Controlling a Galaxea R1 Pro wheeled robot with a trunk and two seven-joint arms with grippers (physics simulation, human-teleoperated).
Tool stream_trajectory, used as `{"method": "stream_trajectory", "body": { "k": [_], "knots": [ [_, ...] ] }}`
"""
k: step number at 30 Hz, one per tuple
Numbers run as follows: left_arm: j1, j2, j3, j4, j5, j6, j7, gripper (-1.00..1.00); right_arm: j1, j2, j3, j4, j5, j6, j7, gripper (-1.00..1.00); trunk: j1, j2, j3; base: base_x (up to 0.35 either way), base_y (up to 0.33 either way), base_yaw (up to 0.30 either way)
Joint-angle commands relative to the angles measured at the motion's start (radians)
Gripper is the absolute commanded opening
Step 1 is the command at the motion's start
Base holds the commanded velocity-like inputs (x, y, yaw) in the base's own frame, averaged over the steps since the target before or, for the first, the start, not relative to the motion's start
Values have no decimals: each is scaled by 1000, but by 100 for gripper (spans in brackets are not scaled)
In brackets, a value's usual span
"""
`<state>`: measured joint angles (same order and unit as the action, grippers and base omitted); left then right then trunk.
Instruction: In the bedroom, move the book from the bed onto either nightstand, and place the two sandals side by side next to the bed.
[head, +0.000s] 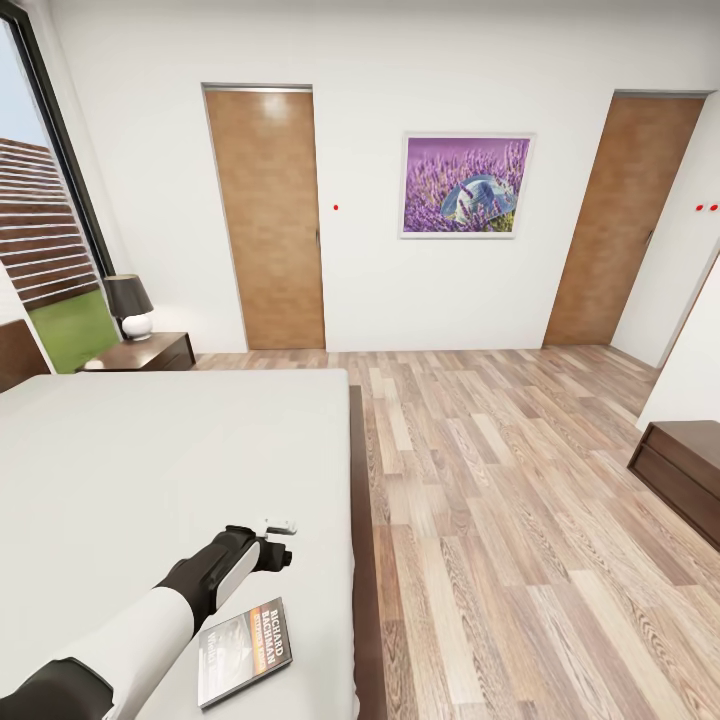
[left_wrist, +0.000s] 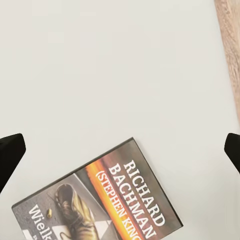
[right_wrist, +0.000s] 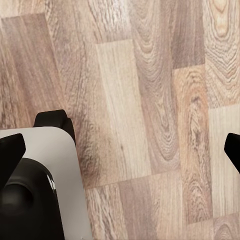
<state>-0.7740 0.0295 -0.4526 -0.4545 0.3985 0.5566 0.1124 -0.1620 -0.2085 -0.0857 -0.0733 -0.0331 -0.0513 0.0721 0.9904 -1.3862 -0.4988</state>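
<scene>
Reaching out over the grey mattress of the bed (head: 150, 470), the left arm enters from the lower left of the head view, and its left gripper (head: 272, 545) hangs above the sheet just beyond the book (head: 245, 650). The book lies flat near the bottom of that frame, close to the bed's right edge, its dark cover face up with an orange band and white lettering. In the left wrist view the same book (left_wrist: 105, 197) sits low in the frame, and the two black fingertips (left_wrist: 11, 152) show at the far side edges, spread wide with bare mattress between them, not touching the book.

The right gripper (right_wrist: 120, 150) is also spread wide, its dark fingertips (right_wrist: 12, 150) at the frame's side edges over the wood-plank floor (right_wrist: 150, 100), with a white and black part of the robot's body (right_wrist: 35, 185) at lower left.

In the head view, a nightstand (head: 150, 352) stands at the middle left, beyond the bed's far corner, carrying a lamp (head: 130, 305) with a dark shade. Another dark wood cabinet (head: 685, 475) sits at the right edge. Two brown doors (head: 268, 215) and a purple picture (head: 466, 185) line the white back wall, and a tall black-framed window (head: 45, 220) fills the upper left.
</scene>
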Motion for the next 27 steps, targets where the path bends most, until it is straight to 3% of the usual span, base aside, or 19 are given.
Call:
{"method": "stream_trajectory", "body": {
  "k": [1,11,27],
  "knots": [
    [-1,1,-8,-2,11,4,8,100,-1,0,-8,1,-3,-4,6,100,0,-1,-1,0,0,0],
    [0,1,-8,-3,11,3,9,100,-1,-1,-8,1,-3,-5,6,100,0,-1,-1,0,0,0],
    [1,1,-8,-3,12,2,8,100,-1,-2,-8,1,-2,-5,6,100,38,-71,-32,0,0,0]
  ]
}}
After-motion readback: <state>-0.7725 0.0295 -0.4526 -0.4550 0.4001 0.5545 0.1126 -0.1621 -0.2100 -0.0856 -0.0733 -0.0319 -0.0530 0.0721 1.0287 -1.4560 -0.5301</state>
